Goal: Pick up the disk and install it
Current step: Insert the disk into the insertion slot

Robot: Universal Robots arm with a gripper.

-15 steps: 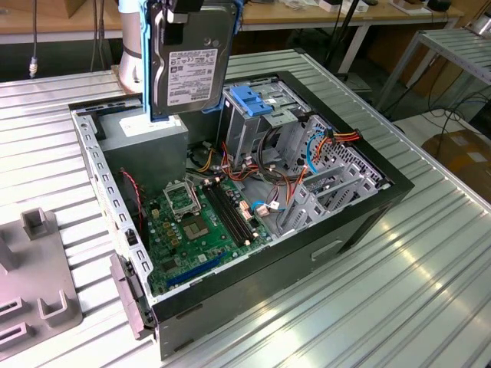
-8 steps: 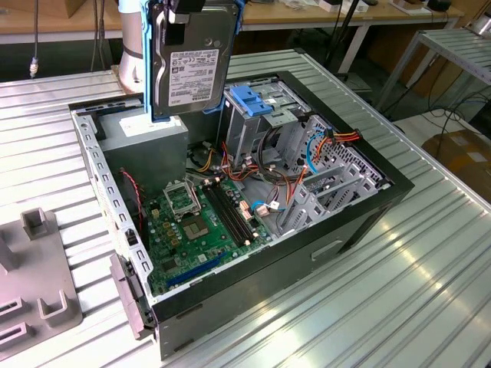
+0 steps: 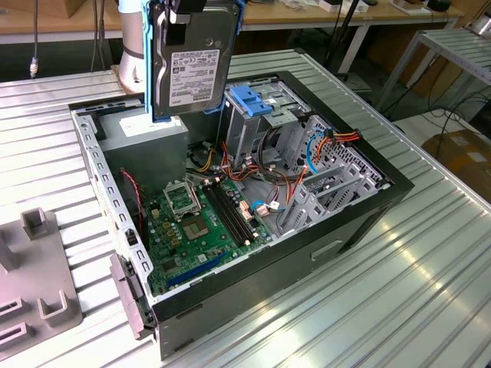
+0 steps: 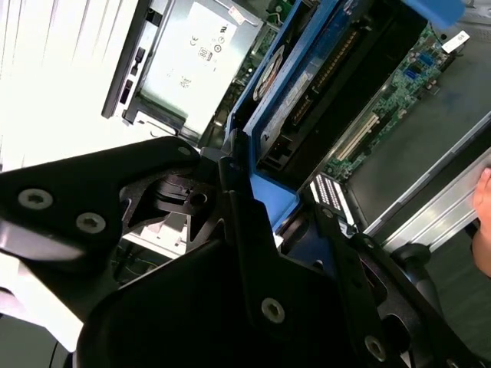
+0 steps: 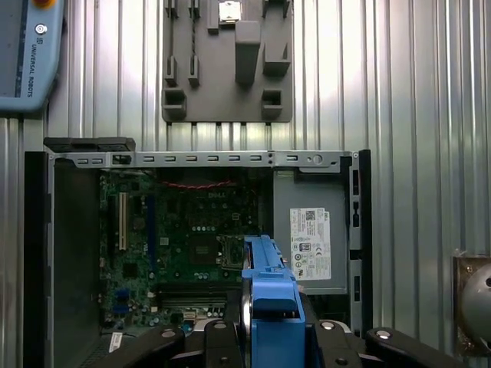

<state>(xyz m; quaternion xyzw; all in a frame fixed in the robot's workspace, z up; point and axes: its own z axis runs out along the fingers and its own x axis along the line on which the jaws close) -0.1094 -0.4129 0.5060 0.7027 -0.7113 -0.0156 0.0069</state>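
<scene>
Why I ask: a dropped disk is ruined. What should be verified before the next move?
1. Disk gripped by the jaws: ok, it hangs upright above the case.
2. Blue rail on the disk: ok.
3. Case open: ok.
4. Disk over the drive cage: not ok, it hangs above the power supply.
5. Cage slot free: cannot tell.

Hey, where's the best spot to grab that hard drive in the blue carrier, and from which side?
Grip the hard drive by its short top end, across the blue carrier rail, coming from above, as the end effector does. It hangs upright, so this probably leaves its long edges and lower end free.
</scene>
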